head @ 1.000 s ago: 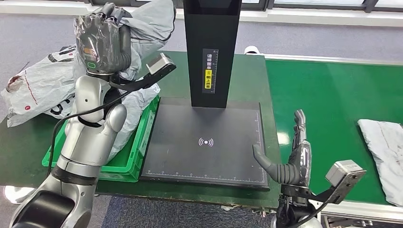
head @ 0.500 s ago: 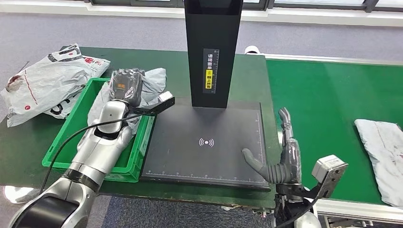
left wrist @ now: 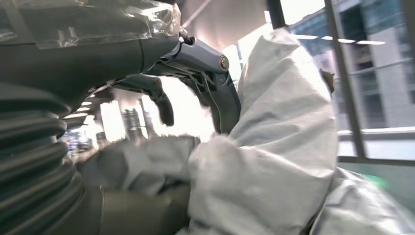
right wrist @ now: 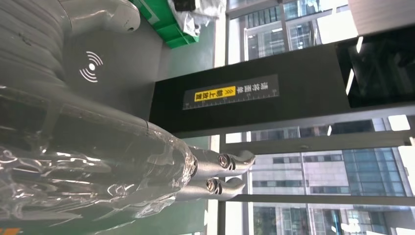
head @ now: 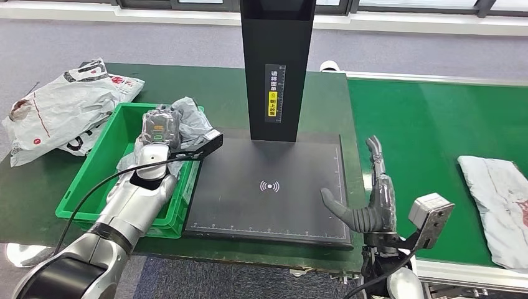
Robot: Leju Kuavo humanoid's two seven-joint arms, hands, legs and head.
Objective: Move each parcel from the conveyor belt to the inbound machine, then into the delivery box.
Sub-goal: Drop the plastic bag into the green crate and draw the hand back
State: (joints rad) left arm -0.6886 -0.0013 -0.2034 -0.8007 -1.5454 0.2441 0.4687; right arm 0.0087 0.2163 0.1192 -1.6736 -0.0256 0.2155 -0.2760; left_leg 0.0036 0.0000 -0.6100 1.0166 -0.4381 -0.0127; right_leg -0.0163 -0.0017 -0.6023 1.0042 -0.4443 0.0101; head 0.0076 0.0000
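Fingers [left wrist: 215, 93] lowered grey parcel [head: 193, 124] into green box [head: 93, 168]

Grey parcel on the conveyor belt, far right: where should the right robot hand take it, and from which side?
Take the grey parcel at its near left edge, coming in from the scanner side. It lies flat and limp on the conveyor belt, so fingers should slide under that edge, probably. The right robot hand, open beside the scanner plate, is on that side.

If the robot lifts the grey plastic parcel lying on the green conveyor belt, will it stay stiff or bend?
The grey plastic parcel will probably flop: it lies flat and wrinkled like a soft mailer bag. It is likely light, since it looks thin. Its smooth film may slip between the fingers.
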